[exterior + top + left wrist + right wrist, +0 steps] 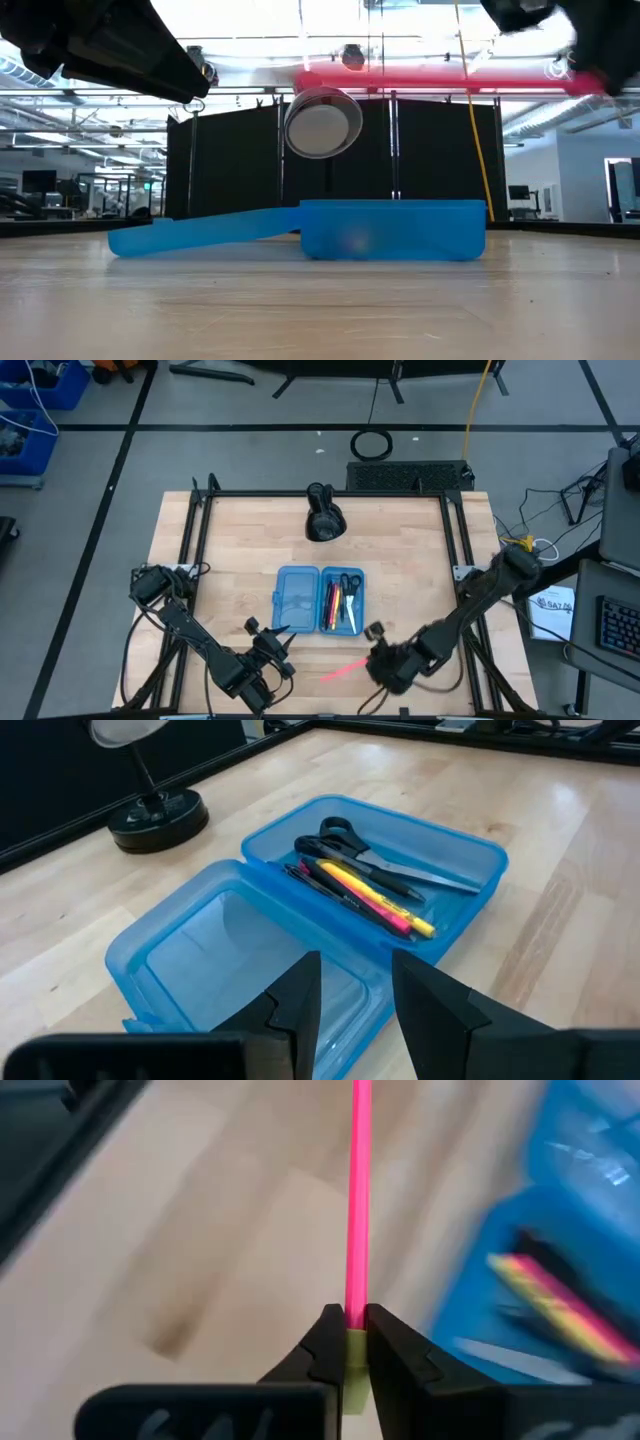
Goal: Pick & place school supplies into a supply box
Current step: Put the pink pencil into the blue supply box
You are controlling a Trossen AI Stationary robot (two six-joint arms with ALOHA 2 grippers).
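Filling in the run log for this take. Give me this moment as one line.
right gripper: shut on pink pencil, lifted | left gripper: open, by supply box | in box: scissors, pens

A black dome-headed lamp (323, 515) stands on the wooden counter (400, 550) near its far edge, with dark-blue bins (35, 405) on the floor beyond the counter's far-left corner.

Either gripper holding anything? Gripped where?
Right gripper pinches the pink pen near one end, by its yellowish tip. Left gripper is open, empty.
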